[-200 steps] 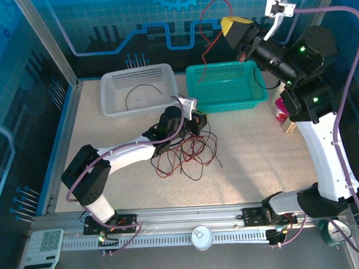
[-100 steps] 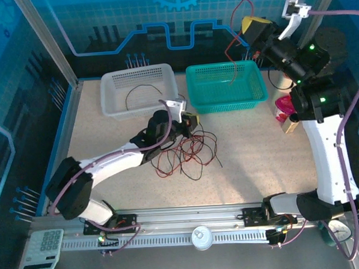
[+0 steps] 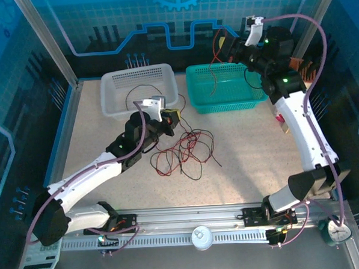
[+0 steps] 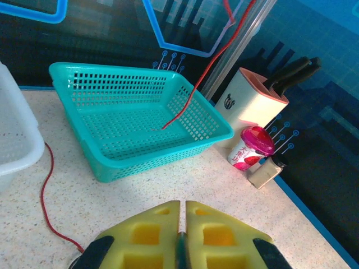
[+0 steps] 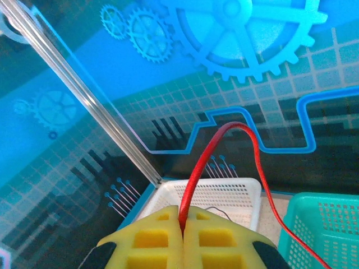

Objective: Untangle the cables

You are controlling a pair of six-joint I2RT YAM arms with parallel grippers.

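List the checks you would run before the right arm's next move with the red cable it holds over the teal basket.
1. Right jaws shut on the red cable: ok.
2. Red cable's free end hangs inside the teal basket: ok.
3. Lifted red cable clear of the tangle on the table: ok, as far as the top view shows.
4. Left jaws shut on a strand of the tangle: cannot tell; they are shut, but no grip is visible.
5. Black cable lies in the white basket: ok.
6. All cables separated: not ok; the tangle is knotted.
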